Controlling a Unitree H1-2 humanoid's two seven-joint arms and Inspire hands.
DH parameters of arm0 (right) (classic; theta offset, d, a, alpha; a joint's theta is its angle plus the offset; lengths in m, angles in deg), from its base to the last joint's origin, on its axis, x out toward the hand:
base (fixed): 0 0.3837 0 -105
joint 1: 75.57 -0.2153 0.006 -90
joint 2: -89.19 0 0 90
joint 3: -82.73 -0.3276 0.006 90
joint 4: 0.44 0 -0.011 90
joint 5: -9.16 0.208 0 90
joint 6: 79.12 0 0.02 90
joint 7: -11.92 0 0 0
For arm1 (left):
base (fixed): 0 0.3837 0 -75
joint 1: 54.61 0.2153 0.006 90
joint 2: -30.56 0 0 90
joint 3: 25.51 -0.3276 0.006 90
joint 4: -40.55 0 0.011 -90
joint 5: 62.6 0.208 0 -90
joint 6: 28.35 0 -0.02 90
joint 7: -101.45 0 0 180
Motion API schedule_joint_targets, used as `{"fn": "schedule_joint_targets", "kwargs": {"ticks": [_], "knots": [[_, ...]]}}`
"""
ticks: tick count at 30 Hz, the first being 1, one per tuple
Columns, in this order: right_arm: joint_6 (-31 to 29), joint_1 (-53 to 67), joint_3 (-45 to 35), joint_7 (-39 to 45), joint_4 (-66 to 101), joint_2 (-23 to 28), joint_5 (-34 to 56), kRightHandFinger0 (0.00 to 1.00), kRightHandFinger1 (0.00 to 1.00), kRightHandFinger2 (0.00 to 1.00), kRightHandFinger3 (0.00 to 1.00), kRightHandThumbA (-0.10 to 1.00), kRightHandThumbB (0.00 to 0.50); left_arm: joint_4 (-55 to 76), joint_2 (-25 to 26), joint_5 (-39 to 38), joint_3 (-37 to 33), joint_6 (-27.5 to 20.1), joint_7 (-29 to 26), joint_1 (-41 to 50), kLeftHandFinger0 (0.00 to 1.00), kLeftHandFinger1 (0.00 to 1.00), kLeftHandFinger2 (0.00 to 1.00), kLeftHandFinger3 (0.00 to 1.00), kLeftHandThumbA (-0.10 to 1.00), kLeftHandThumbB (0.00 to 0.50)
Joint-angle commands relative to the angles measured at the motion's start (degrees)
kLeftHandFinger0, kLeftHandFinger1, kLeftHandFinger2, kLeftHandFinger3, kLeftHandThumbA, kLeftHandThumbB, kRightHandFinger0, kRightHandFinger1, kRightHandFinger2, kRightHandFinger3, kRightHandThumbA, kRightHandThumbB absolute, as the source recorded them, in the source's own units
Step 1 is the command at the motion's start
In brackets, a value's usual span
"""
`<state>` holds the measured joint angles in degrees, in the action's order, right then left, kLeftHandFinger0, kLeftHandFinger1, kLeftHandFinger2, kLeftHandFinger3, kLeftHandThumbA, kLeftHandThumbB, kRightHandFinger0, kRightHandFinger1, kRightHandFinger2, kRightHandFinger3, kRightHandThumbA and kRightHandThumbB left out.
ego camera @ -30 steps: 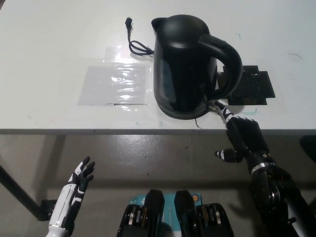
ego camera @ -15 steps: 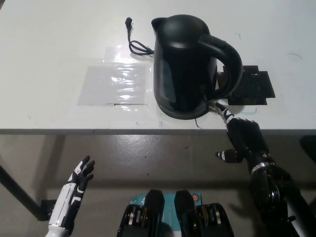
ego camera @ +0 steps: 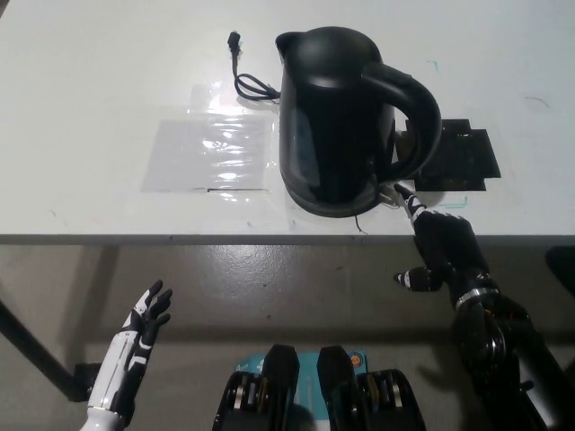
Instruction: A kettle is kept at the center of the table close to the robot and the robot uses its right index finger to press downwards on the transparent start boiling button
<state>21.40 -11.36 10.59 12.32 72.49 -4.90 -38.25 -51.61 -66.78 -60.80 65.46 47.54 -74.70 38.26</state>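
Little change since a second ago: the right hand (ego camera: 440, 247) has shifted slightly, its extended fingertip now a touch lower at the kettle's base, while the kettle and the cable are unmoved. The left hand (ego camera: 144, 328) has barely moved.

The kettle (ego camera: 337, 117), black, stands upright on the white surface (ego camera: 90, 108) near its front edge, roughly centre, handle (ego camera: 413, 103) pointing to the robot's right. That puts the switch side within reach of the right arm. The right hand is in a pointing pose: one finger out, the others curled in, holding nothing. The fingertip sits at the foot of the handle, where the start button should be; the button itself is too small and dark to make out, and contact is unclear.

The left hand rests below the surface edge at lower left, fingers spread, empty.

A power cable (ego camera: 247, 76) lies loose behind the kettle. A clear film patch (ego camera: 211, 153) is left of the kettle, a black mat (ego camera: 458, 157) to its right.
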Motion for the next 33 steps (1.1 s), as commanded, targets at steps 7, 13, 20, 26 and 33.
{"fn": "schedule_joint_targets", "kwargs": {"ticks": [7, 13, 20, 26, 33], "knots": [[-0.68, -2.27, 0.29, -1.35, -1.78, 0.54, 0.90, 0.00, 0.00, 0.00, 1.00, 1.00, 0.320, 1.57, 0.69, -0.10, 0.23, -0.32, 0.12, -1.16, 1.00, 1.00, 1.00, 1.00, 0.97, 0.202], [-1.02, -2.30, 0.50, -1.58, -2.04, 0.55, 1.05, 0.00, 0.00, 0.00, 1.00, 1.00, 0.334, 1.57, 0.64, -0.64, 0.30, -0.45, 0.25, -1.31, 1.00, 1.00, 1.00, 1.00, 0.95, 0.189], [-1.88, -1.44, 0.83, -2.94, -1.34, 0.40, 0.73, 0.00, 0.01, 0.02, 1.00, 1.00, 0.335, 1.64, 0.79, -0.37, 0.27, -0.38, 0.24, -1.58, 1.00, 1.00, 1.00, 1.00, 0.95, 0.201], [-1.27, 0.79, 1.70, -2.89, 2.88, -0.04, -0.10, 0.00, 0.00, 0.00, 1.00, 1.00, 0.318, 1.71, 0.77, -0.26, 0.36, -0.06, 0.11, -1.62, 1.00, 1.00, 1.00, 1.00, 0.95, 0.195], [-1.24, 3.30, 2.73, -3.07, 6.02, -0.60, -0.50, 0.00, 0.00, 0.01, 1.00, 1.00, 0.338, 1.71, 0.77, 0.06, 0.44, -0.04, -0.07, -1.85, 1.00, 1.00, 1.00, 1.00, 0.96, 0.200]]}}
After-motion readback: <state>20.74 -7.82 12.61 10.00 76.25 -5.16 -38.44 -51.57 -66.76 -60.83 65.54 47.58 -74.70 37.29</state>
